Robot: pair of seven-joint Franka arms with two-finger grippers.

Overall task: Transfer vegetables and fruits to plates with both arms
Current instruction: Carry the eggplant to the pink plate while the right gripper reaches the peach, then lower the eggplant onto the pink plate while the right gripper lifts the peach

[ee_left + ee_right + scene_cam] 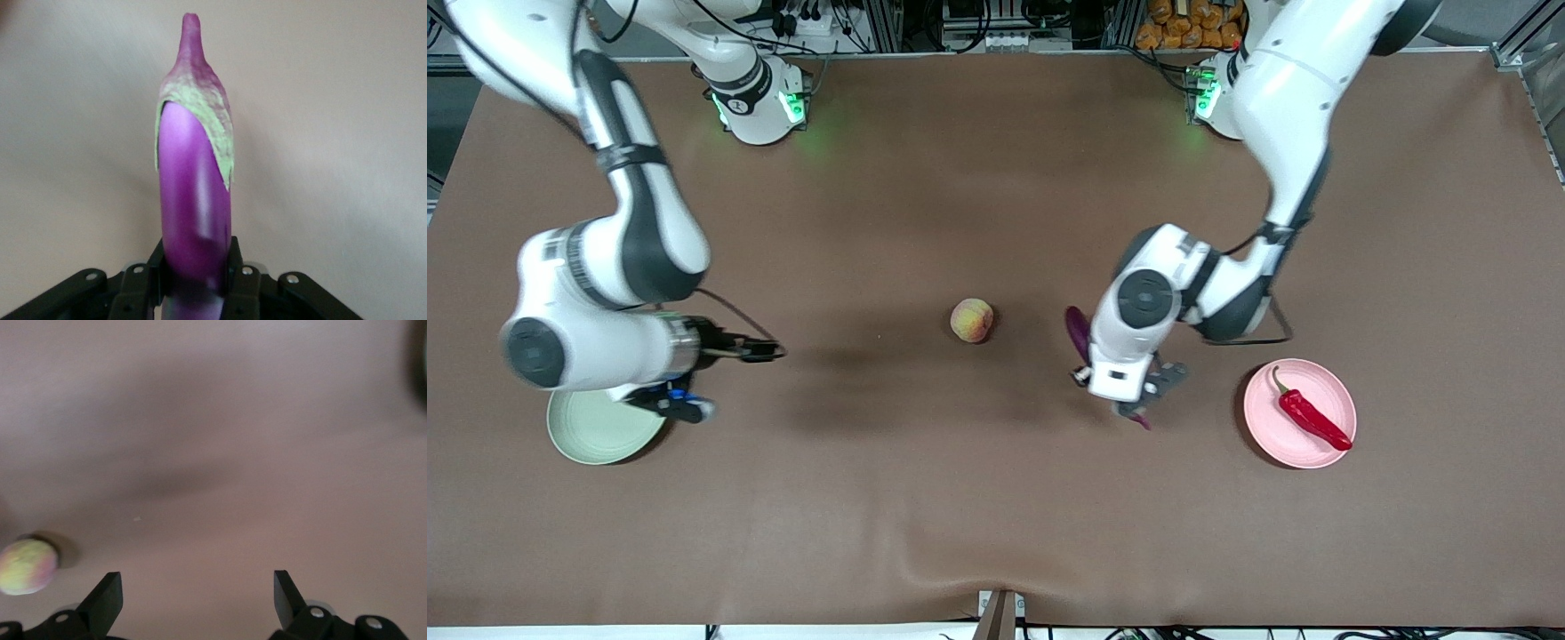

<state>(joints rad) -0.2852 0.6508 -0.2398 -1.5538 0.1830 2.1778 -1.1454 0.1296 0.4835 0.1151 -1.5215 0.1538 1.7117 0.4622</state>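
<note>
Eggplant (195, 200): we judge it glossy, slippery, long; left gripper (197, 277) clamps its middle mid-table; right gripper (197, 597) gapes, moving.

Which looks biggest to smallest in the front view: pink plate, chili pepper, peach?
1. Pink plate, clearly largest.
2. Chili pepper, lying on that plate, spanning most of its width.
3. Peach, smallest, alone on the table.
</note>
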